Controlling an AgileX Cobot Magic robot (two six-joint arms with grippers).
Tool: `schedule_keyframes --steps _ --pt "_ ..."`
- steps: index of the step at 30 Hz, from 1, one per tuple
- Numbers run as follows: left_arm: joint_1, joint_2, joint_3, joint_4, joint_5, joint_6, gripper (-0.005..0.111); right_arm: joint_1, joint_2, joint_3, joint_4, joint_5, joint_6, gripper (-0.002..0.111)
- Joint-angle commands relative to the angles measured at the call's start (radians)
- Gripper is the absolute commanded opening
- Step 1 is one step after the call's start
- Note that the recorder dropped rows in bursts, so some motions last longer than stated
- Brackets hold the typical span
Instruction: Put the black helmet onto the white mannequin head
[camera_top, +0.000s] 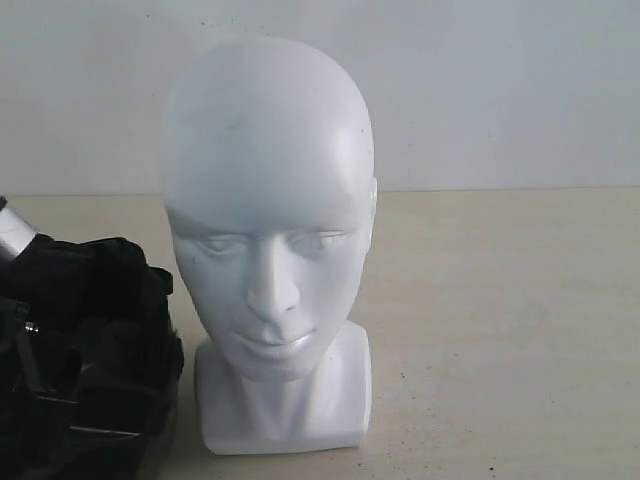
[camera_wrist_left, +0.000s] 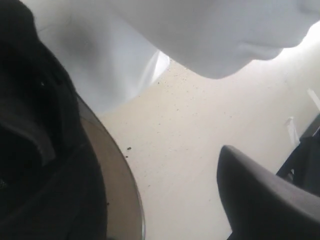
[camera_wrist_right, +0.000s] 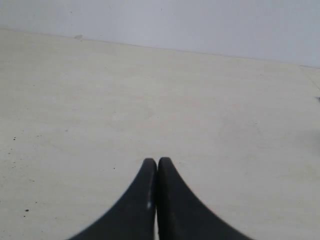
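The white mannequin head (camera_top: 268, 200) stands upright on its blocky neck base in the middle of the table, face toward the exterior camera. The black helmet (camera_top: 85, 350) lies at its left, close beside the base, with padded lining and straps showing. In the left wrist view the helmet (camera_wrist_left: 35, 150) and its smoky visor edge (camera_wrist_left: 117, 185) fill one side, under the mannequin's chin (camera_wrist_left: 220, 55). My left gripper (camera_wrist_left: 160, 172) is open: one dark finger (camera_wrist_left: 260, 200) stands apart from the visor, the other is hidden by the helmet. My right gripper (camera_wrist_right: 157, 162) is shut on nothing over bare table.
A beige table (camera_top: 500, 330) with small dark specks runs back to a plain white wall (camera_top: 500, 90). A silver part of the left arm (camera_top: 12, 232) shows above the helmet. The right arm is out of the exterior view.
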Motion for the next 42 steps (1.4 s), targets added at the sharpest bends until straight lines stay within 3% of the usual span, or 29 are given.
schedule_keyframes --steps 1,7,11,15,22,25,33,37,42 --pt "-0.002 0.021 -0.007 -0.025 -0.023 0.008 0.07 -0.004 -0.005 0.0 -0.003 -0.011 0.0 0.0" --pt "-0.026 0.062 -0.007 -0.014 -0.041 0.008 0.07 -0.004 -0.005 0.0 -0.003 -0.011 0.0 0.0" --pt "-0.026 0.05 -0.007 0.081 -0.004 -0.053 0.067 -0.004 -0.005 0.0 -0.003 -0.011 0.0 0.0" --pt "-0.024 -0.011 -0.007 0.245 0.018 -0.19 0.066 -0.004 -0.005 0.0 -0.003 -0.011 0.0 0.0" --pt "-0.024 -0.183 -0.007 0.298 0.054 -0.328 0.064 -0.004 -0.005 0.0 -0.003 -0.011 0.0 0.0" --pt "-0.024 -0.24 -0.007 0.364 0.075 -0.421 0.053 -0.004 -0.005 0.0 -0.003 -0.011 0.0 0.0" --pt "-0.024 -0.263 -0.003 0.471 0.192 -0.56 0.004 -0.004 -0.005 0.0 -0.003 -0.008 0.0 0.0" --pt "-0.024 -0.263 0.023 0.608 0.17 -0.66 0.004 -0.004 -0.005 0.0 -0.003 -0.008 0.0 0.0" --pt "-0.024 -0.261 0.051 0.625 0.144 -0.727 0.004 -0.004 -0.005 0.0 -0.003 -0.008 0.0 0.0"
